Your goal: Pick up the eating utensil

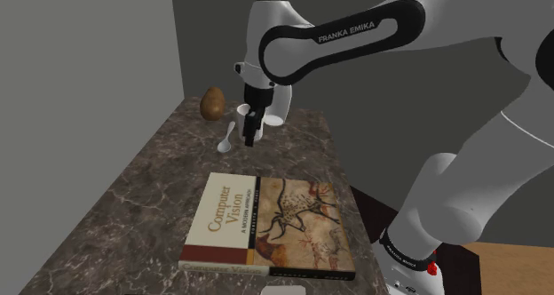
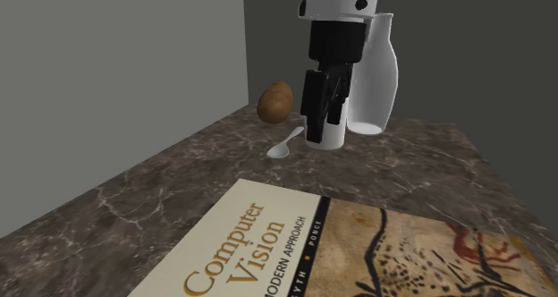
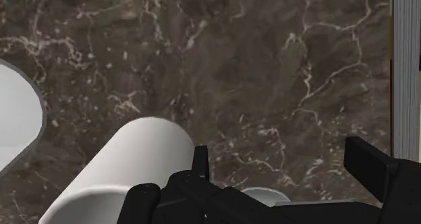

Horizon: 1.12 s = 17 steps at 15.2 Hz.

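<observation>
A small white spoon [image 1: 227, 139] lies on the dark marble tabletop [image 1: 160, 187], its bowl toward the front; it also shows in the second exterior view [image 2: 286, 145]. My black gripper [image 1: 251, 139] hangs just above the table, close beside the spoon on the shoulder view's right, and points down. Its fingers stand apart, open, with nothing clasped [image 3: 283, 165]. A small white rounded bit [image 3: 260, 194] peeks out low between them; I cannot tell what it is.
A brown potato [image 1: 212, 103] sits at the table's far end. A white cylinder [image 2: 326, 136] and a white pitcher [image 2: 377, 72] stand right behind the gripper. A large book [image 1: 266, 227] lies on the near half of the table. Grey walls border the far and left sides.
</observation>
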{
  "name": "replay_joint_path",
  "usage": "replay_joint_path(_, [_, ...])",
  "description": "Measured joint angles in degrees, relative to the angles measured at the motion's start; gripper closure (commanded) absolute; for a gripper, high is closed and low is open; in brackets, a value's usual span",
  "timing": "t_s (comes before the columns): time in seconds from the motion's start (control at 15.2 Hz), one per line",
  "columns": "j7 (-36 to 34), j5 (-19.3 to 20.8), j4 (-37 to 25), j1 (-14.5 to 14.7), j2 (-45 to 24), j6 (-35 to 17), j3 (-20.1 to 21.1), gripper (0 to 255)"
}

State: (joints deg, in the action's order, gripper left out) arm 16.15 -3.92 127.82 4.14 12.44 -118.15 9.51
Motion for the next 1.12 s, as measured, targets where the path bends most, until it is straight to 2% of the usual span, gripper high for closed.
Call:
replay_joint_path(0.2, [0.88, 1.15, -5.30, 0.59, -4.73, -4.28, 1.03, 0])
replay_joint_path(0.4, [0.97, 2.69, -9.75, 1.11, -10.34, -11.09, 1.93, 0])
replay_joint_path(0.66, [0.95, 3.97, -12.09, 1.59, -14.65, -15.44, 2.48, 0])
replay_joint_path(0.86, [0.56, 4.40, -10.21, 1.74, -15.61, -22.95, 2.63, 0])
replay_joint_path(0.92, [1.26, 4.07, -10.41, 1.31, -16.21, -22.47, 2.29, 0])
replay_joint_path(0.99, [0.78, 4.37, -10.28, 1.47, -16.94, -18.57, 2.35, 0])
replay_joint_path(1.06, [0.64, 4.52, -9.69, 1.51, -17.54, -16.94, 2.36, 0])
replay_joint_path(1.12, [0.56, 4.45, -9.01, 1.55, -17.27, -15.93, 2.40, 255])
